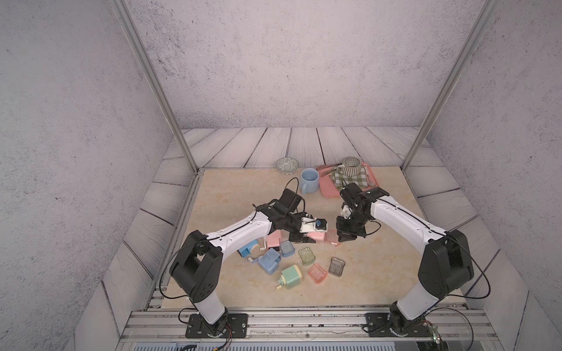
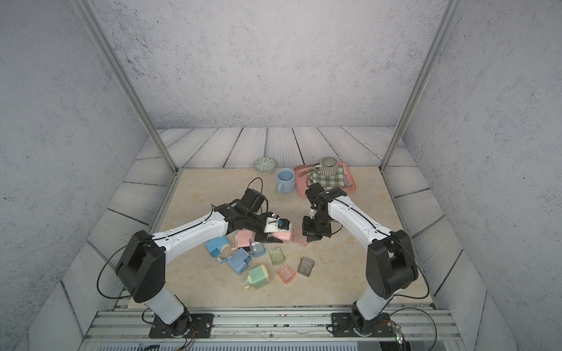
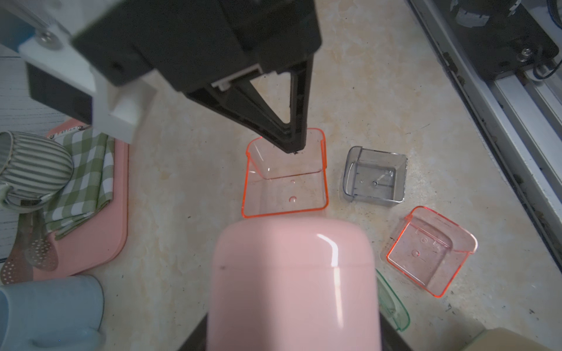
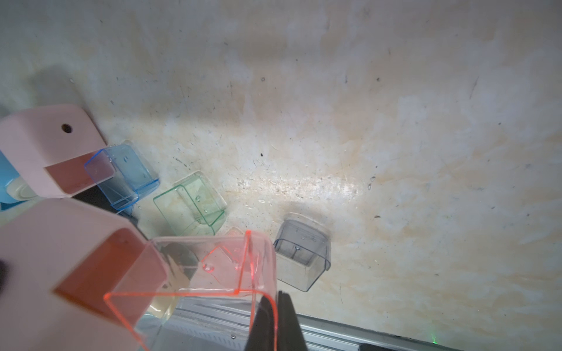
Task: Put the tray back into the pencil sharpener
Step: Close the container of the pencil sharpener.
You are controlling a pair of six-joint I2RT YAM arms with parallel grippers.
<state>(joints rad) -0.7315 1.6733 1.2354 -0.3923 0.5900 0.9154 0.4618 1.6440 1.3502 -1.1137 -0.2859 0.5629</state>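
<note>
My left gripper (image 1: 304,239) is shut on a pink pencil sharpener (image 1: 316,236), which fills the near part of the left wrist view (image 3: 295,288). Its reddish slot (image 4: 112,273) faces a clear orange-rimmed tray (image 4: 213,273). My right gripper (image 4: 278,322) is shut on one thin wall of that tray. Both top views show the tray (image 2: 299,237) hanging just right of the sharpener (image 2: 282,237), with its near end at the slot's mouth. Whether it has entered the slot I cannot tell.
Left of and below the grip lie a second pink sharpener (image 1: 275,238), two blue ones (image 1: 269,263) and a green one (image 1: 290,276). Loose blue (image 1: 286,247), green (image 1: 306,256), orange (image 1: 317,273) and grey (image 1: 336,267) trays lie there too. A blue mug (image 1: 309,180) and pink serving board (image 1: 328,188) stand behind.
</note>
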